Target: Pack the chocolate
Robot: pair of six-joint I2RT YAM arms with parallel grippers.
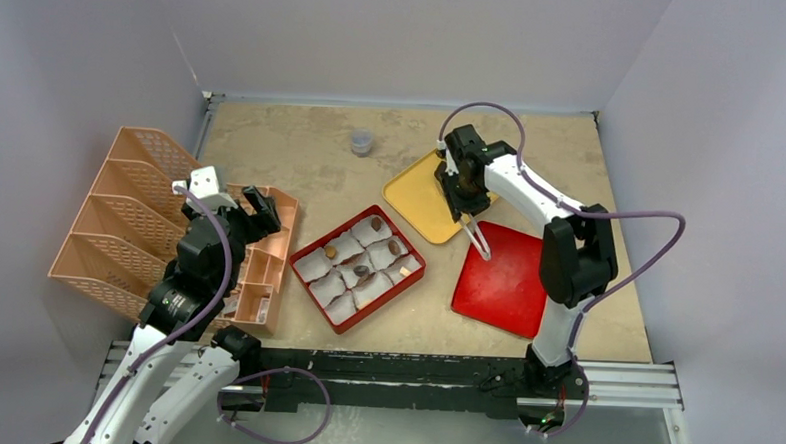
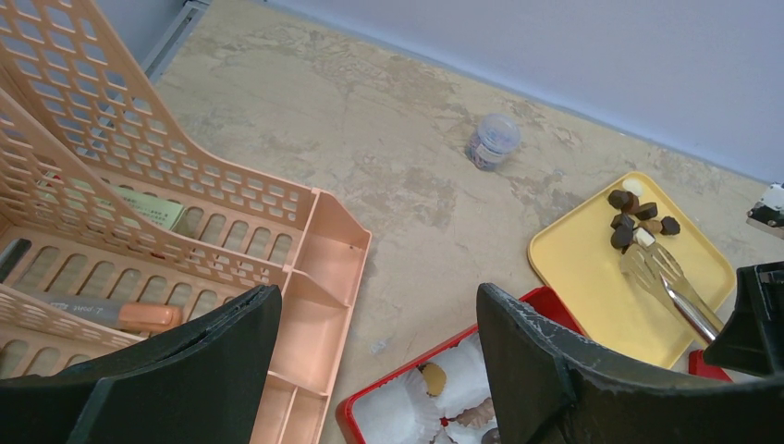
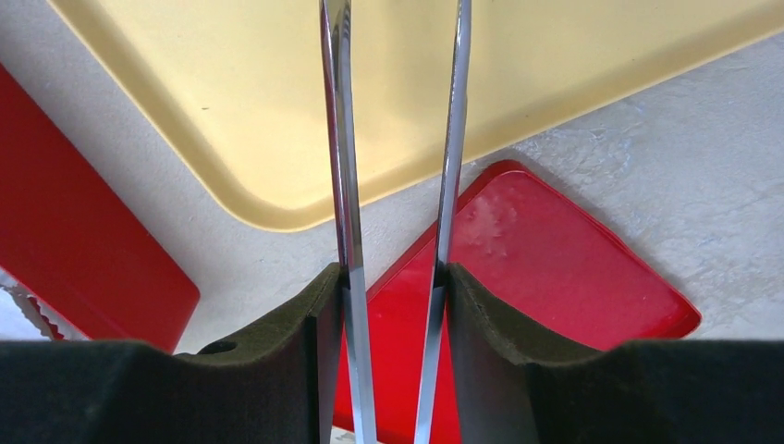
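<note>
— Mottled beige worktop, stone-like. What's nearest?
— Left fingers spread wide, empty, over a peach slotted plastic organizer. Right fingers pinch one pair of thin steel tongs.
— And the chocolate?
— A few pieces sit in crinkled paper cups in the red box. One small heap lies on the rounded-square yellow tray, just beside the tong tips. One flat red lid nearby, one small jar farthest.

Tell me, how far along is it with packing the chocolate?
Done: a few chocolates sit in paper cups in the red box. In hand: the right gripper holds tongs over the yellow tray, tips beside the pile there; the left gripper hangs open and empty. Left: that pile, with several cups unfilled.
</note>
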